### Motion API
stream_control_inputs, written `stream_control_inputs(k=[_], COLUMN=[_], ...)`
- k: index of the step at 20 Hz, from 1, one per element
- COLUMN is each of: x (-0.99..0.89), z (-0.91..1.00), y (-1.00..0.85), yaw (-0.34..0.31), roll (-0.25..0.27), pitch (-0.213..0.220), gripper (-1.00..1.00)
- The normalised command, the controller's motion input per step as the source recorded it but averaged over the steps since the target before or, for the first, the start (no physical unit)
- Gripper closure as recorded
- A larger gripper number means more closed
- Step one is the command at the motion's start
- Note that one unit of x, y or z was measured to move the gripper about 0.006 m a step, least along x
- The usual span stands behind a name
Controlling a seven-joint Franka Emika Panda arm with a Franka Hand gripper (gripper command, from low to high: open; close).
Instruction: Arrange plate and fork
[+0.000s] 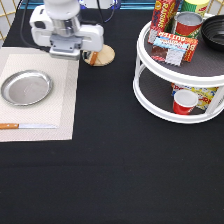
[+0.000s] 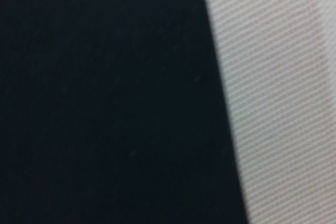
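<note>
- A beige placemat lies at the left of the black table, its left side cut off by the edge of the exterior view.
- The plate, round and silver, sits on the left half of the mat, empty and touching nothing else.
- A wooden-handled knife lies along the mat's near edge, blade pointing right; the end of its handle runs out of the picture at the left.
- The gripper hangs over the mat's far right corner, beyond and to the right of the plate. Only the white body of the hand and a dark fingertip at its right show from above, so whether the fingers are apart or together cannot be told. The arm rises out of the picture at the far edge.
- The wrist view shows only bare black cloth beside a strip of the mat's weave, nothing held.
- Just right of the hand, a small round wooden coaster rests on the table, partly hidden by the hand. The fork lies across it; only a short brown piece of its handle peeks out, tines out of sight.
- At the right stands a white two-tier turntable rack. Its top shelf holds cans, a flat snack packet and a black bowl cut by the right edge; the lower shelf holds a red cup before a box that is hard to make out.
</note>
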Motion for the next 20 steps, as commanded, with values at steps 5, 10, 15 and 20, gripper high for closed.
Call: stream_control_inputs(k=[5,10,15,20], x=[-0.93,-0.98,-0.95,-0.85], z=[-0.14,-0.29,-0.41,-0.17], y=[0.51,0.32,0.23,0.13], yaw=[0.000,0.000,0.000,0.000], roll=[-0.067,-0.015,-0.010,-0.004], pitch=[-0.151,-0.183,-0.216,-0.207], gripper=[-1.00,-1.00,-1.00,-1.00])
